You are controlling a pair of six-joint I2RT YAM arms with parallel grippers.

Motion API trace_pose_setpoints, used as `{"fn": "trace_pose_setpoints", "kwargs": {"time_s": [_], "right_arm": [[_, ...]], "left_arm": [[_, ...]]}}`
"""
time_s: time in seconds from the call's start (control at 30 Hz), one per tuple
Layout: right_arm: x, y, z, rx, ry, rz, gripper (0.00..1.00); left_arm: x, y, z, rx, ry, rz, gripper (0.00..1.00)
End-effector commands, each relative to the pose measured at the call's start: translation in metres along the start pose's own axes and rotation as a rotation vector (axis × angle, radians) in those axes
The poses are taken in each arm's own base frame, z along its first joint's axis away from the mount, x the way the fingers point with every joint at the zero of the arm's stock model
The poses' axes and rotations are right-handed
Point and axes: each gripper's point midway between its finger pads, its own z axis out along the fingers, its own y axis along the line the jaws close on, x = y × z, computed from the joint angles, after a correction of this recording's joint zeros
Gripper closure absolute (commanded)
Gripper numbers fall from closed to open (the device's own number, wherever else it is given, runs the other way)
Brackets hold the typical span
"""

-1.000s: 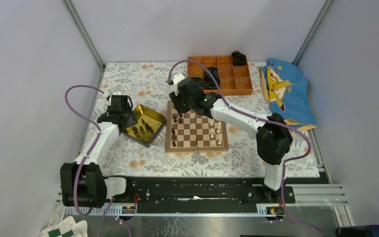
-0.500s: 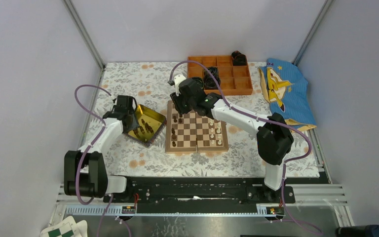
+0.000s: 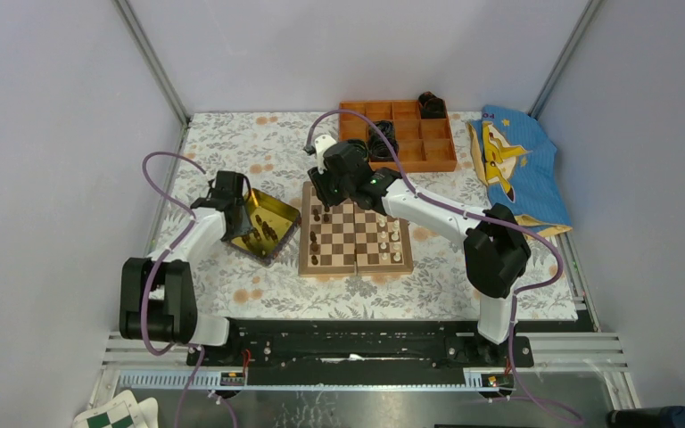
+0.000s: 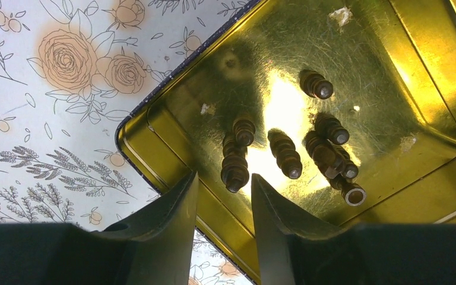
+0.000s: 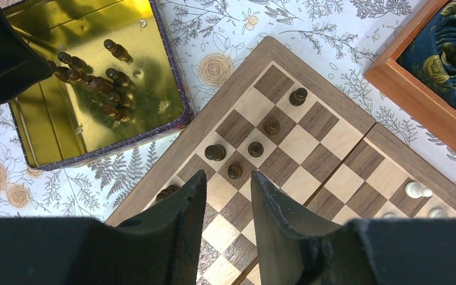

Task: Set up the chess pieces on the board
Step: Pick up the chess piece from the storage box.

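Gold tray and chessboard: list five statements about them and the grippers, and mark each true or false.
1. The gold tray holds only dark chess pieces. True.
2. The right gripper grips a pale piece. False: its jaws are apart and empty above the chessboard.
3. The left gripper hangs over the chessboard. False: it hangs over the gold tray.
4. Pale pieces stand on the chessboard. True.
5. The orange compartmented box lies beyond the chessboard's far edge. True.
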Motion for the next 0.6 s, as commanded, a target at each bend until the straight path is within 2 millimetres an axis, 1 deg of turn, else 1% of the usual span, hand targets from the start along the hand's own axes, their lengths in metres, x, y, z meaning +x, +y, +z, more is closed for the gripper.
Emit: {"fn": "trace_pose_setpoints", "kwargs": {"time_s": [0.0,0.1,0.3,0.4,0.57], "right_arm": [[-0.0322,-0.0003,-0.0203,-0.018,-0.1,0.016,0.6],[-0.0311,-0.0013,-0.0201,-0.016,-0.098,0.015,0.61],[-0.0317,-0.0028,-0.0214,-0.011,-0.102,0.015,0.61],[-0.0314,-0.0023,-0.0218,-0.013,-0.103,0.014,0.62],[-0.0317,-0.0029,-0.0228,-0.011,-0.104,0.016,0.62]], "left_arm": [[-0.0114,-0.0057,-0.0012,0.015,-0.024,0.017,0.56],[-0.0113,-0.0061,0.0004,0.015,-0.022,0.017,0.59],[-0.0118,-0.0067,0.002,0.015,-0.025,0.013,0.67],[-0.0141,-0.0063,-0.0004,0.017,-0.04,0.008,0.75],[-0.0161,-0.0051,-0.0043,0.017,-0.059,-0.002,0.79]]}}
